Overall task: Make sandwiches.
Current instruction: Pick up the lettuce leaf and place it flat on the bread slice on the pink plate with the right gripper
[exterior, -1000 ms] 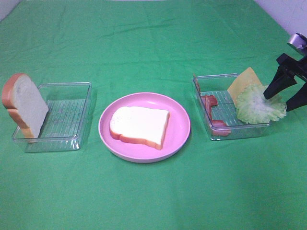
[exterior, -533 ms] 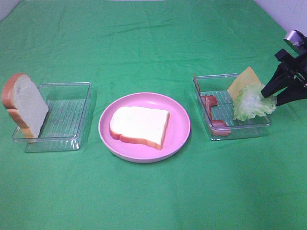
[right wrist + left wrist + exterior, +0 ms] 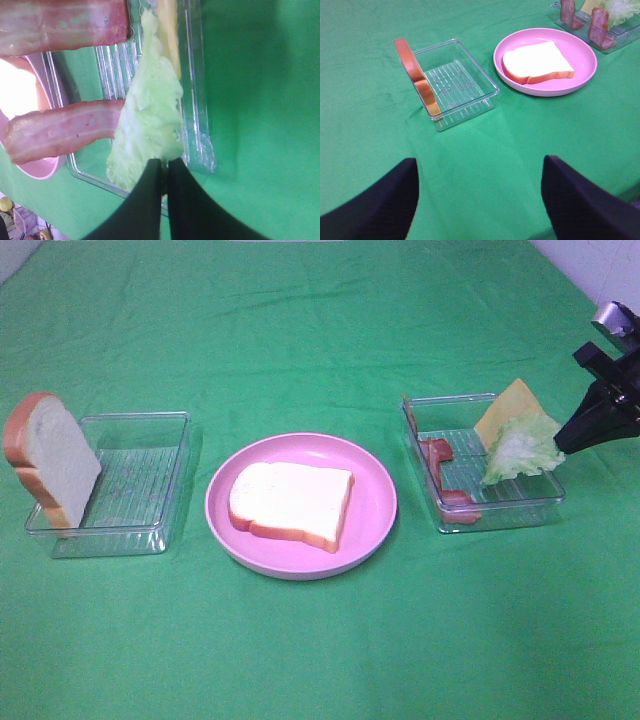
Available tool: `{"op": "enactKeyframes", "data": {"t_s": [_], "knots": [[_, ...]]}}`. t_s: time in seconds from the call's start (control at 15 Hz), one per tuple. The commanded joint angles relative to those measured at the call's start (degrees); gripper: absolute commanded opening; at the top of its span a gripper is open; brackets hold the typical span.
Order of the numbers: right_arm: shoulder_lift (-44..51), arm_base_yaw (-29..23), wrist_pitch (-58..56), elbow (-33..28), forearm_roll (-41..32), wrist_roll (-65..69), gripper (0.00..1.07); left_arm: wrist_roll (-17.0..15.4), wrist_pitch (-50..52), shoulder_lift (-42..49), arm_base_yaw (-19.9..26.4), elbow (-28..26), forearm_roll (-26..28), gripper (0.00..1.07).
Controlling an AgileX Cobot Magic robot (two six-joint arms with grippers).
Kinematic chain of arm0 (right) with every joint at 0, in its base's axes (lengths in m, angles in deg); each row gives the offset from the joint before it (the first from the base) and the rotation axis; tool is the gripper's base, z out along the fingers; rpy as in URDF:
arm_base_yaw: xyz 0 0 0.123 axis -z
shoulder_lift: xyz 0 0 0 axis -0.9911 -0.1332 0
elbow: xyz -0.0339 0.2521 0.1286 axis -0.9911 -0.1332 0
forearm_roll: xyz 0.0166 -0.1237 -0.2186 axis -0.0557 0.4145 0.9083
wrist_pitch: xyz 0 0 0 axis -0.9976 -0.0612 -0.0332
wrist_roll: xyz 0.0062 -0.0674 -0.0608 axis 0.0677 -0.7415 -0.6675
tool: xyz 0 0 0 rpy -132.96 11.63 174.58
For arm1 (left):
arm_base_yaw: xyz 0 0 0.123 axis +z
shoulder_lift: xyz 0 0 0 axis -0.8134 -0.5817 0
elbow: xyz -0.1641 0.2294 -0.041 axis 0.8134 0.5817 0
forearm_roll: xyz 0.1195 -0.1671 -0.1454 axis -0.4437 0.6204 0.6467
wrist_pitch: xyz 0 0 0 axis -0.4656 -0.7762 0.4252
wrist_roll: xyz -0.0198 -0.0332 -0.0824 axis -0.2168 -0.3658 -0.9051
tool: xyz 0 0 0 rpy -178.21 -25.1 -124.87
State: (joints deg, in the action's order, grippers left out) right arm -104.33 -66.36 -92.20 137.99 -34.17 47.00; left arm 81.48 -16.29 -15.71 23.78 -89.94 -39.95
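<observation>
Flanking the lettuce [image 3: 520, 450]: bacon [image 3: 437, 453], cheese [image 3: 512, 402].

No text, label, brand, number or sign can be read in any of the views.

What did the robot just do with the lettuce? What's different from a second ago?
The fingers of the right gripper were open around the edge of the lettuce. They have closed and now pinch it, and the leaf has bunched up. The bread slice on the pink plate, the upright slice at the left tray, the bacon, the cheese and the open left gripper stayed put.
</observation>
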Motion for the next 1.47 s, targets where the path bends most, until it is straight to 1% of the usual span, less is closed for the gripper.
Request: {"op": "enactKeyframes", "data": {"t_s": [0.07, 0.4, 0.53, 1.0, 1.13, 1.2, 1.47], "knots": [[-0.1, 0.0, -0.6, 0.2, -0.2, -0.6, 0.00, 0.1, 0.7, 1.3, -0.3, 0.1, -0.4, 0.67], [1.4, 0.0, -4.5, 0.2, -3.3, -1.6, 0.00, 0.1, 0.7, 1.3, -0.3, 0.1, -0.4, 0.67], [2.6, 0.0, -5.2, 0.2, -3.6, -1.6, 0.00, 0.1, 0.7, 1.3, -0.3, 0.1, -0.4, 0.67], [11.5, -0.1, -5.2, 0.2, -4.1, -1.4, 0.00, 0.2, 0.7, 1.3, -0.3, 0.1, -0.4, 0.67], [15.9, -1.7, -5.2, 0.2, -4.9, -1.4, 0.00, 0.2, 0.7, 1.3, -0.3, 0.1, -0.4, 0.67], [17.8, -3.6, -5.2, 0.2, -4.9, -1.4, 0.00, 0.2, 0.7, 1.3, -0.3, 0.1, -0.4, 0.67], [24.8, -13.4, -5.0, 0.2, -6.0, -0.9, 0.00, 0.3, 0.7, 1.3, -0.3, 0.1, -0.4, 0.67]]}}
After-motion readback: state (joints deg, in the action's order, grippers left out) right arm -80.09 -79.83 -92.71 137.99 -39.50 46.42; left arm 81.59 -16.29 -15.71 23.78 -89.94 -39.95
